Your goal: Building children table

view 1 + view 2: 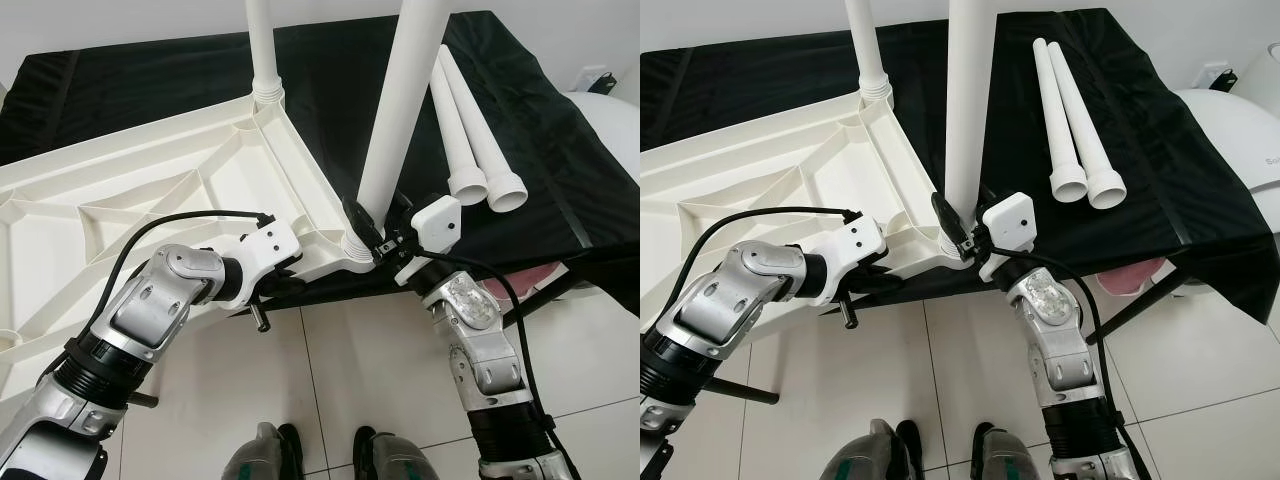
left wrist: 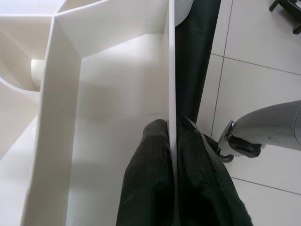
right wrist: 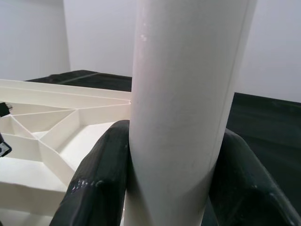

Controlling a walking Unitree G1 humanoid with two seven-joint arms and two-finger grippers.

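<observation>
Feet (image 1: 320, 455) are seen nearest, on the tiled floor (image 1: 330, 370). Upside-down white tabletop (image 1: 150, 190) is laid on a black-covered table (image 1: 540, 150), its near corner just inside the table edge. Left gripper (image 2: 173, 141) is clamped on the tabletop's thin near rim, just left of that corner. Right gripper (image 3: 175, 160) is closed around an upright white leg (image 1: 400, 110) seated at the corner. Second leg (image 1: 262, 50) is stood at the far corner. Two loose legs (image 1: 470, 130) are laid side by side to the right on the cloth.
</observation>
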